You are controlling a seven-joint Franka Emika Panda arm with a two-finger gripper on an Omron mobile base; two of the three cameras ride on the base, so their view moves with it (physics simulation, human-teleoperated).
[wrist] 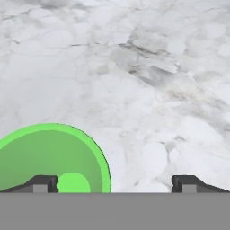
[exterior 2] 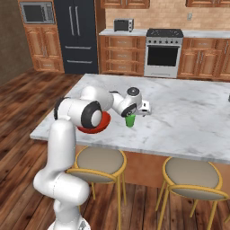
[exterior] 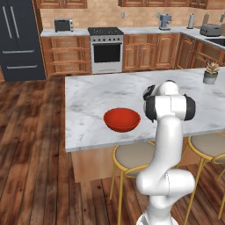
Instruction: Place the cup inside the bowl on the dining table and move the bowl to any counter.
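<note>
Both base cameras are looking down toward twelve o'clock, sharing the dining table (exterior: 88, 101), while the hand camera is hovering close above its marble.

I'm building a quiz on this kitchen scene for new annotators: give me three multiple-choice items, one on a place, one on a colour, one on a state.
1. Where does the bowl rest?
A. on the stove
B. on the dining table
C. on a stool

2. What colour is the cup?
A. green
B. blue
C. white

3. How does the pincer stand?
A. shut on the cup
B. shut on nothing
C. open, holding nothing

Answers:
1 B, the red bowl sits on the marble top near its front edge.
2 A, the hand view looks down into a bright green cup.
3 C, the fingertips stand wide apart, with the cup off to one side and only its rim between them.
</note>
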